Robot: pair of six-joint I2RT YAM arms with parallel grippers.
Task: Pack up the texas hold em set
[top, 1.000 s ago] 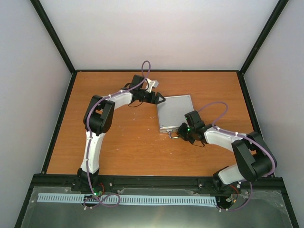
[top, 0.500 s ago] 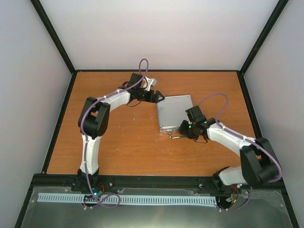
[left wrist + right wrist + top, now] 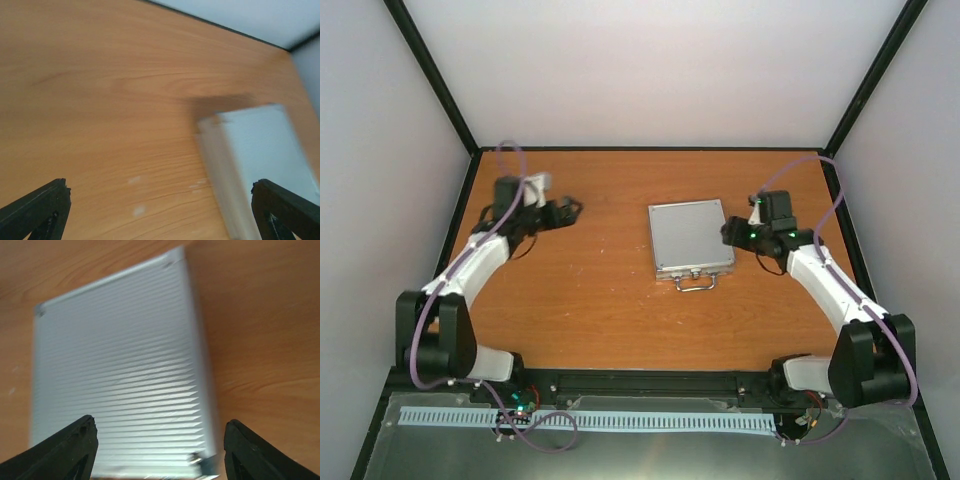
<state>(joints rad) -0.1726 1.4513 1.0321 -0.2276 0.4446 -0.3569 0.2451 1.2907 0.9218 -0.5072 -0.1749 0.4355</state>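
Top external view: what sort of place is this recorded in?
Probably a lab robot cell: a wooden table boxed in by plain white panels on black frame posts, the left arm and right arm bolted at its near edge, and a closed silver case on it.

Top view: even, diffuse overhead light, moderately bright and sharp except for the motion-blurred left arm and gripper, with the silver case throwing only a thin soft shadow on the wooden table at its near edge. Left wrist view: heavy motion blur, the case smeared to a pale block, with a dark soft-edged shadow at its far corner. Right wrist view: lighter blur, lid ribs legible, bright sheen bands across the lower middle, and a soft shadow along the right side.
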